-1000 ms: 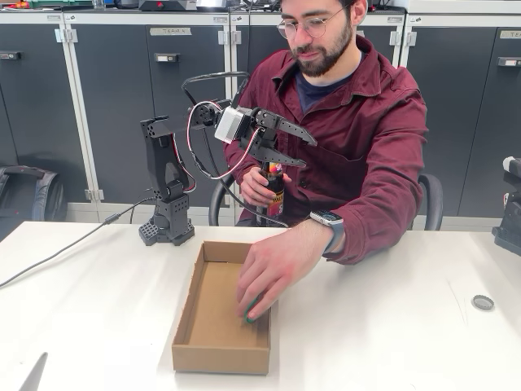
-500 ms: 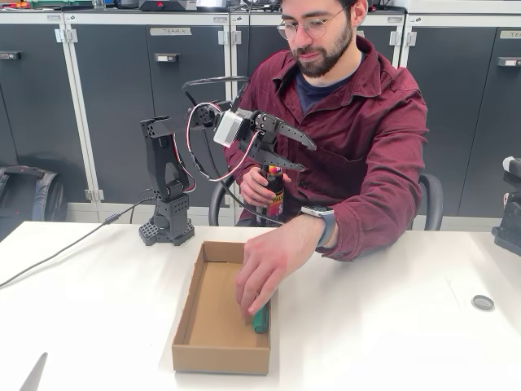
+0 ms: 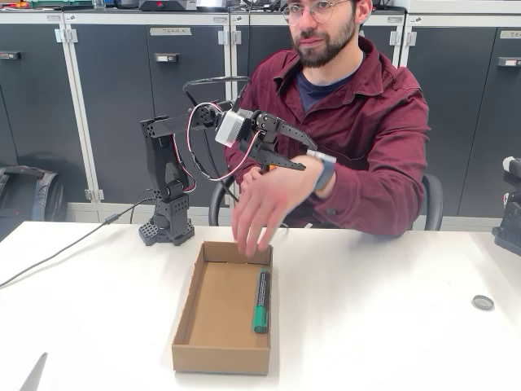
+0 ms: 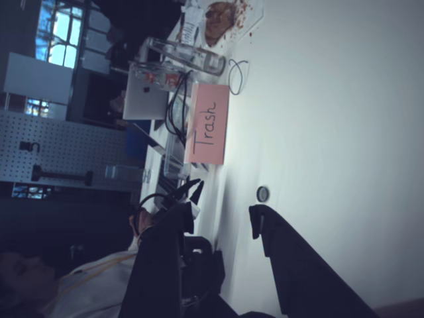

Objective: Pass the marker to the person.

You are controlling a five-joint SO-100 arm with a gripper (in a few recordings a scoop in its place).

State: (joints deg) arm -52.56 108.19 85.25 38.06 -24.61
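Observation:
The marker (image 3: 261, 300), dark with a green cap and green end, lies lengthwise along the right wall inside the shallow cardboard box (image 3: 210, 342). The person (image 3: 358, 122) in a maroon shirt sits behind the table, one hand (image 3: 264, 204) raised above the box's far end. My black gripper (image 3: 303, 154) hangs in the air well above the box, just in front of that hand's wrist, open and holding nothing. In the wrist view my two dark fingers (image 4: 291, 265) stand apart over the white table, with nothing between them.
My arm's base (image 3: 167, 228) stands at the table's back left with a cable trailing left. A small round cap (image 3: 483, 302) lies at the right. In the wrist view a pink "Trash" box (image 4: 209, 124) and a round cap (image 4: 263, 193) sit on the table.
The person let go of the marker in the box and lifted the hand up and back toward the body. My gripper stayed almost still.

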